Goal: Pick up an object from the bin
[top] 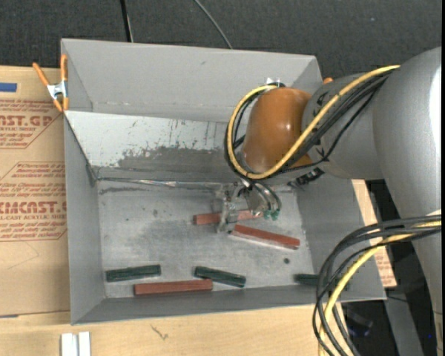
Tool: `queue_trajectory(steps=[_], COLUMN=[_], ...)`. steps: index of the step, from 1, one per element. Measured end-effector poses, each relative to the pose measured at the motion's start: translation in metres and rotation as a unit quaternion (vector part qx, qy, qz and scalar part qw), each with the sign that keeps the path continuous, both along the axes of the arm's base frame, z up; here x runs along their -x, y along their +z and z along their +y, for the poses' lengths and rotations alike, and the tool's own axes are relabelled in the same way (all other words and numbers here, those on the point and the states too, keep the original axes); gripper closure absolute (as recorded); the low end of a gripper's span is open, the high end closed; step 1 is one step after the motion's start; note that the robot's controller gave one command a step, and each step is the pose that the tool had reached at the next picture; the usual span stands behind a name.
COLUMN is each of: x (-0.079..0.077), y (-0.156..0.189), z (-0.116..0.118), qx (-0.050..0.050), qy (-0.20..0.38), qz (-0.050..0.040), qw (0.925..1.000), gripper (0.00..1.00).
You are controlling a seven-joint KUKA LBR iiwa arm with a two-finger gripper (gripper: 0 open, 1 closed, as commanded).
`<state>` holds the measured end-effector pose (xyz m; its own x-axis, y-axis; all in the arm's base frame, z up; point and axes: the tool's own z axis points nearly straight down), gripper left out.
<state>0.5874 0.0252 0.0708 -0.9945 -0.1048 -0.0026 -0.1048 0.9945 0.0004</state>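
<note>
Camera view from above shows the tool [233, 215] down at the floor of the bin [170, 87], a little right of the middle. It sits right on a short red-brown stick [205, 219] that lies flat and nearly level across the floor. The stick's left end pokes out to the left of the tool, while the middle of the stick is hidden under the metal parts. Whether the tool is open or closed cannot be told from this angle, nor whether it truly grips the stick.

Just beside the tool, to its lower right, a longer red stick [267, 236] lies at a slight slant, close to the short one. Above the tool sits the orange cover [274, 128] of the wrist, with yellow and black cables [334, 99] looped round it, and the grey arm [400, 124] comes in from the right.

Well apart, along the near wall, lie four more things: a dark green stick [133, 273] at the left, a long red-brown stick [173, 288] below it, a second dark green stick [219, 277] in the middle, and a small dark green piece [306, 278] toward the right corner.
</note>
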Motion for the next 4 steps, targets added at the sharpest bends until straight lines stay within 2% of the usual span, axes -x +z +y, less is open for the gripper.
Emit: queue_trajectory(steps=[1, 2, 3, 4], x=[0.003, 0.005, 0.021, 0.021], y=[0.164, 0.161, 0.079, 0.08], z=[0.003, 0.003, 0.022, 0.022], qx=[-0.001, 0.0, 0.0, 0.0], qy=[-0.047, -0.047, -0.011, -0.011], qz=[-0.003, -0.0003, 0.001, 0.0006], qw=[0.9989, 0.9989, 0.9999, 0.9999], gripper=[1.0, 1.0, 0.0, 0.0])
